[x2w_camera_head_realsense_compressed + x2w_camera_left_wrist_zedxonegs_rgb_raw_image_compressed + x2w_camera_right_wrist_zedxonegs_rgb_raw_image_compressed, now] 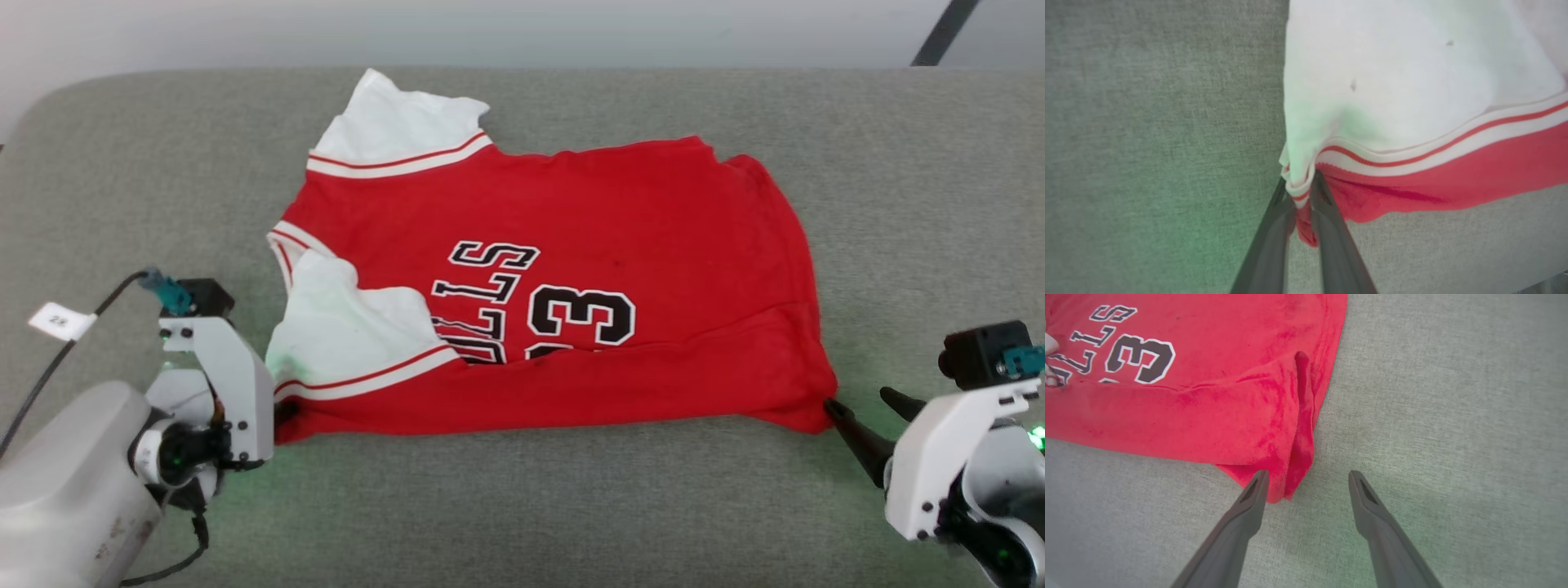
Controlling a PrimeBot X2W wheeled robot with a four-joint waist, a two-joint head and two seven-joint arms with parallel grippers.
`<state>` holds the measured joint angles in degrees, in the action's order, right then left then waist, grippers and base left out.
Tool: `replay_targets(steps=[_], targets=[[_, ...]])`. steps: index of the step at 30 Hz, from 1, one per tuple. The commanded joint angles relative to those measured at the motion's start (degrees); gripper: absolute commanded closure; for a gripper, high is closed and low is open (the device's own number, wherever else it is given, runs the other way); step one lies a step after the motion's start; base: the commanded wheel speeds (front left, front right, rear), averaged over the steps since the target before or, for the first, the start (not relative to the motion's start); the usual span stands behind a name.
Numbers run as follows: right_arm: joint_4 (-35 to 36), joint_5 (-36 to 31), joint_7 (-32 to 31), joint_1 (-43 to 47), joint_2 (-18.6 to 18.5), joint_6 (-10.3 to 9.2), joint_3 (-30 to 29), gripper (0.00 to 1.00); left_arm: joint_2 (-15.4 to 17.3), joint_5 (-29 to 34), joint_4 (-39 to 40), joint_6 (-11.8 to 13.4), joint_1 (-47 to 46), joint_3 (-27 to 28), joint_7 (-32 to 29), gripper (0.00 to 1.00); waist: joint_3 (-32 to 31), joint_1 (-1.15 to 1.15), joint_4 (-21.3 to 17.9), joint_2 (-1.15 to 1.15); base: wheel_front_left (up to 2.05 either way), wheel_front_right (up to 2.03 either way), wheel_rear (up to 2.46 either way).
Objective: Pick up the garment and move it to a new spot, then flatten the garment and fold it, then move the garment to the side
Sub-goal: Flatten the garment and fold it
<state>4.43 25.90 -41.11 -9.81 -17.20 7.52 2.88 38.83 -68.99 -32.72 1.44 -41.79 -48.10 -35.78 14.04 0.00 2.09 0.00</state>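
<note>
The garment (620,245), a red jersey with white sleeves and black-and-white lettering, lies spread on the grey cushion with its near edge folded over. In the left wrist view my left gripper (1299,183) is shut on the garment (1412,81) at its near left corner, pinching striped sleeve trim and red hem. In the head view that gripper (282,412) sits at the same corner, its fingers mostly hidden by the wrist mount. My right gripper (1308,475) is open at the near right corner of the garment (1208,408). Its left finger touches the red tip, and that gripper (861,400) is moving low over the cushion.
The grey cushion (522,506) runs wide around the jersey, with rounded far corners against a pale wall. A cable with a white tag (61,321) hangs by my left wrist. A dark slanted bar (943,33) stands at the far right.
</note>
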Motion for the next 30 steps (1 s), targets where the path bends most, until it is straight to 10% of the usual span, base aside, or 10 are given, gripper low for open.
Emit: replay_targets(steps=[1, 11, 13, 14, 30], targets=[[-1.8, 0.1, -0.8, -1.9, 0.6, -0.06, 0.1, 0.0, -1.6, 0.4, -0.6, -0.6, 0.8, -1.3, -0.2, 1.0, 0.4, 0.0, 1.0, 0.0, 0.0, 0.0, 0.0], [-13.4, -1.9, -6.3, -7.8, 2.5, -0.05, 3.2, 0.05, -4.0, 1.0, -2.0, -1.5, -1.4, -1.5, 0.7, 1.0, 1.8, 0.0, 3.0, 0.0, 0.0, 0.0, 0.0], [-14.9, -2.3, -6.8, -8.5, 2.5, -0.05, 4.0, 0.96, -4.4, 0.9, -2.6, -1.7, -1.5, -1.4, 1.0, 1.0, 1.9, 0.0, 3.1, 0.0, 0.0, 0.0, 0.0], [-15.5, -2.3, -7.0, -8.8, 2.4, -0.05, 4.4, 1.0, -4.5, 0.8, -2.9, -1.8, -1.5, -1.4, 1.2, 1.0, 1.9, 0.0, 3.2, 0.0, 0.0, 0.0, 0.0], [-13.1, 0.8, -6.9, -7.5, -1.8, -0.07, 3.9, 1.0, -2.6, -0.3, -5.6, -2.4, -0.6, 0.0, 2.5, 1.0, -1.7, 0.0, 2.2, 0.0, 0.0, 0.0, 0.0]])
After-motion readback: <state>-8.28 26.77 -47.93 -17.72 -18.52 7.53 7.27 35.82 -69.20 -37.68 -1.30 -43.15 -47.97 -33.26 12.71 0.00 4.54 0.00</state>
